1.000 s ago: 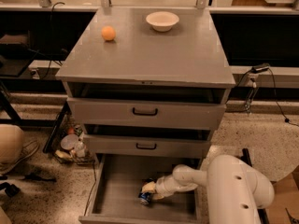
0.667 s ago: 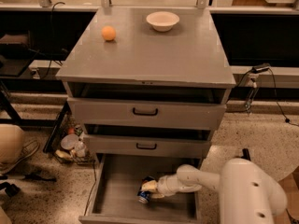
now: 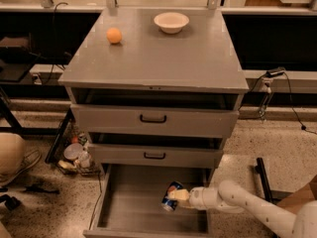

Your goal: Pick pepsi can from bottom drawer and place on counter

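The pepsi can (image 3: 170, 199), dark blue with a round logo, hangs tilted inside the open bottom drawer (image 3: 131, 209), right of its middle. My gripper (image 3: 178, 196) reaches in from the right on a white arm and is shut on the can, holding it slightly above the grey drawer floor. The counter (image 3: 158, 58), the flat grey cabinet top, lies well above the gripper.
An orange ball (image 3: 114, 35) and a white bowl (image 3: 171, 22) sit at the back of the counter. The two upper drawers (image 3: 153, 119) with black handles stick out slightly above the bottom drawer. Clutter (image 3: 74, 155) lies on the floor left of the cabinet.
The can has moved right and slightly up with my gripper, and now tilts above the drawer floor. The arm has drawn back toward the right.
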